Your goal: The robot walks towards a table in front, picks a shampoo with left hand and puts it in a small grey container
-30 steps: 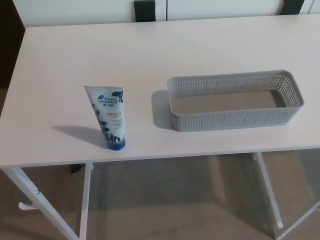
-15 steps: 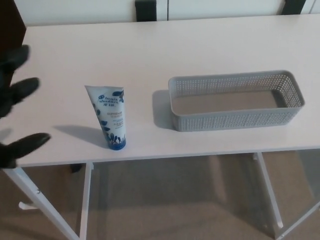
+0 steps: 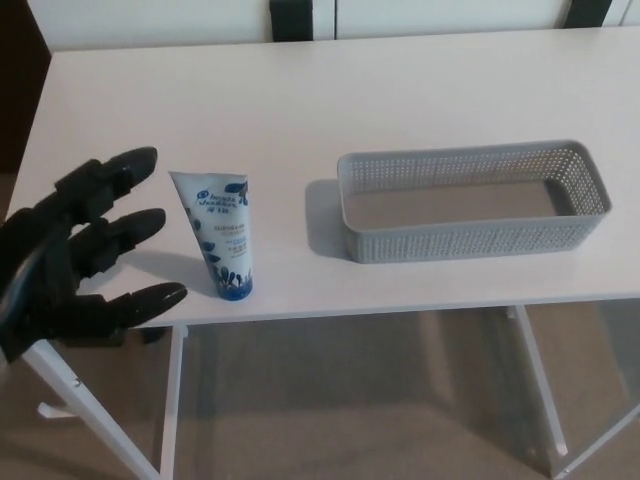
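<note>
Reaches further in toward shampoo tube (image 3: 222,235) with left hand (image 3: 62,262), fingers spread, not touching. Stands on cap, long axis near vertical, crimped end up, left of grey container (image 3: 470,241).

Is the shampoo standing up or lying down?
Standing up. The shampoo rests on its blue cap on the table, with its wide end on top.

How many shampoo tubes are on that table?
1. The shampoo tube stands cap-down near the front edge of the table, left of the grey basket, which looks empty. The open left hand is beside it, not touching.
</note>
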